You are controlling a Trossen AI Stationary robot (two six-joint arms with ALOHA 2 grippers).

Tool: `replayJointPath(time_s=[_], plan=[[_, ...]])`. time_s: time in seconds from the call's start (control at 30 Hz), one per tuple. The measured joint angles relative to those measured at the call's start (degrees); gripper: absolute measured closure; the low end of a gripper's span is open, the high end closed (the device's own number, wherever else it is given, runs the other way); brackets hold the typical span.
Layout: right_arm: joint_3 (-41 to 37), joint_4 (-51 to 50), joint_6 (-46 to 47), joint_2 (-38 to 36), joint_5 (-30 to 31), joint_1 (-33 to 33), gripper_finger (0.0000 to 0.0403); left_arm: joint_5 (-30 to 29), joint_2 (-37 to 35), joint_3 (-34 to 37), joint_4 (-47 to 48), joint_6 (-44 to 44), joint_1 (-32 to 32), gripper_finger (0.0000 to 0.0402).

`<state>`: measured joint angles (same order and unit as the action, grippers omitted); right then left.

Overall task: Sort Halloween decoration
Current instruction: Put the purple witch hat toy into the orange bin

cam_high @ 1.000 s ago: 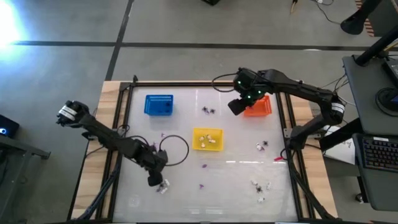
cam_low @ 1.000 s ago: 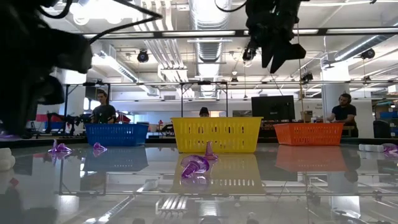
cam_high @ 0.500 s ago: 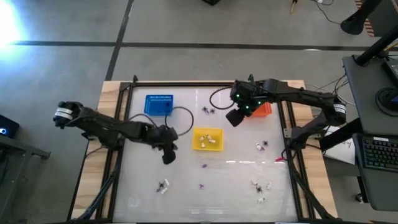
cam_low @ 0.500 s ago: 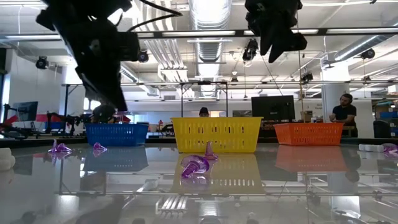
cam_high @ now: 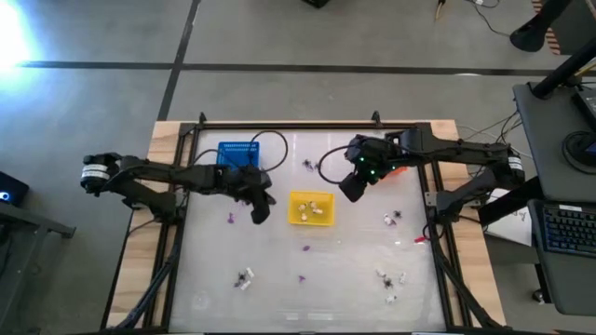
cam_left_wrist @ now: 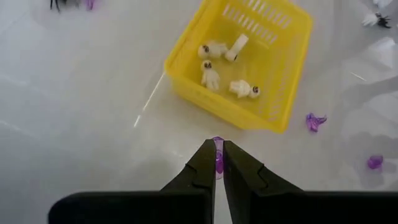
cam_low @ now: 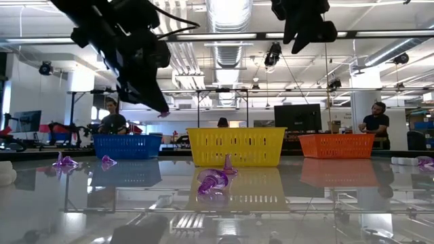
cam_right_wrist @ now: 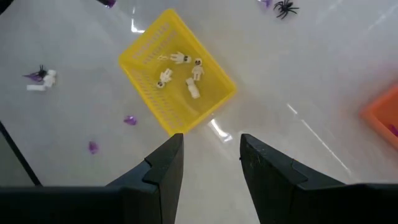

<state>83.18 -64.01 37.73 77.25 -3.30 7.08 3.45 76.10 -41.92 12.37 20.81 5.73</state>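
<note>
Evidently, over the preceding second the left gripper (cam_high: 260, 210) had travelled from the near-left part of the table, beside a white-and-black trinket (cam_high: 245, 278), up to a station just left of the yellow basket (cam_high: 310, 207), below the blue basket (cam_high: 238, 156); the move reads as a pick completed and a carry in progress. Item held: one small purple trinket (cam_left_wrist: 217, 160), pinched between the tips of the left fingers (cam_left_wrist: 202, 163), jaws pressed together on it, the piece showing only as a sliver in the narrow gap, lifted clear of the table. Judged destination: the orange basket, since purple can be seen among its contents. The right gripper (cam_high: 351, 184) had shifted from over the orange basket (cam_high: 395, 162) to just right of the yellow basket, jaws spread and empty, nothing between its fingers (cam_right_wrist: 166, 167). Yellow basket contents: several cream figures (cam_left_wrist: 211, 77). Unsorted stock relative to the yellow basket: a purple piece (cam_high: 230, 220) to its left, black spidery pieces (cam_high: 312, 166) above it, purple bits (cam_high: 305, 248) below, mixed pieces (cam_high: 391, 279) lower right.
</note>
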Motion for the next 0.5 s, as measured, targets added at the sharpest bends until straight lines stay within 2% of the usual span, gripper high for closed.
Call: replayJointPath(time_s=[0.17, 0.5], plan=[[0.0, 0.0, 3.05, -0.15, 1.81, -1.32, 0.0252, 0.7, 1.06, -4.83, 0.03, -4.68, 1.7, 0.0401], [0.0, 0.0, 7.77, -2.43, 12.51, -5.44, 0.0252, 0.94, 8.53, -17.97, 4.19, -15.87, 7.45, 0.0401]])
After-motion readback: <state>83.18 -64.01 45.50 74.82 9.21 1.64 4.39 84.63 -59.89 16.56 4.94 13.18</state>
